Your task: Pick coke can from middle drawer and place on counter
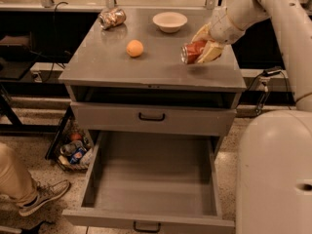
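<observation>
Slanting down to counter point(146, 67), arm point(246, 8) opens jaws around sideways coke can point(194, 51) near bowl point(169, 21).

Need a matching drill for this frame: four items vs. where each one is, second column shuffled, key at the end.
Items
1. coke can
2. orange
3. white bowl
4. silver can

Places
A. back left corner of the counter
B. between the jaws of the gripper, over the counter's right side
C. back centre of the counter
D. on the counter, left of centre

Pairs: 1-B, 2-D, 3-C, 4-A
</observation>
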Tool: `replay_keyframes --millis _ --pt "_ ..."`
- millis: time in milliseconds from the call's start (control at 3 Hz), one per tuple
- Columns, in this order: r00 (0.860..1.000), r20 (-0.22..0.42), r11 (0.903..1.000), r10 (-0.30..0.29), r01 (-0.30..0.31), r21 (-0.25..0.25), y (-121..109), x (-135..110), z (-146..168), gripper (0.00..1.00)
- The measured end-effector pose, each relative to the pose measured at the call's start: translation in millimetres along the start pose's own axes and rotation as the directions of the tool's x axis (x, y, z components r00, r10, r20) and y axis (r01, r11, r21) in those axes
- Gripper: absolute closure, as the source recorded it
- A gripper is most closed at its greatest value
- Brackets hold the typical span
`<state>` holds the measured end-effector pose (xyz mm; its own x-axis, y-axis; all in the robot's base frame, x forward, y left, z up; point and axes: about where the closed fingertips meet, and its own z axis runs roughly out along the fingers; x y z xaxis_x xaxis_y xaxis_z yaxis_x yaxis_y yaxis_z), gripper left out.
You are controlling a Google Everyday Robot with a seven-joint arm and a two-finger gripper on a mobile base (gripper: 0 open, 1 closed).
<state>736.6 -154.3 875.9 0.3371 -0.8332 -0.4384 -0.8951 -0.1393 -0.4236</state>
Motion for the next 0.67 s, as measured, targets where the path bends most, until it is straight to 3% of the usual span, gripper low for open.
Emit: replay_keyframes --millis 667 --pt "0.999 -0.013 0.9974 0.045 -0.046 -0.056 -6.5 8.9 24.3 0.34"
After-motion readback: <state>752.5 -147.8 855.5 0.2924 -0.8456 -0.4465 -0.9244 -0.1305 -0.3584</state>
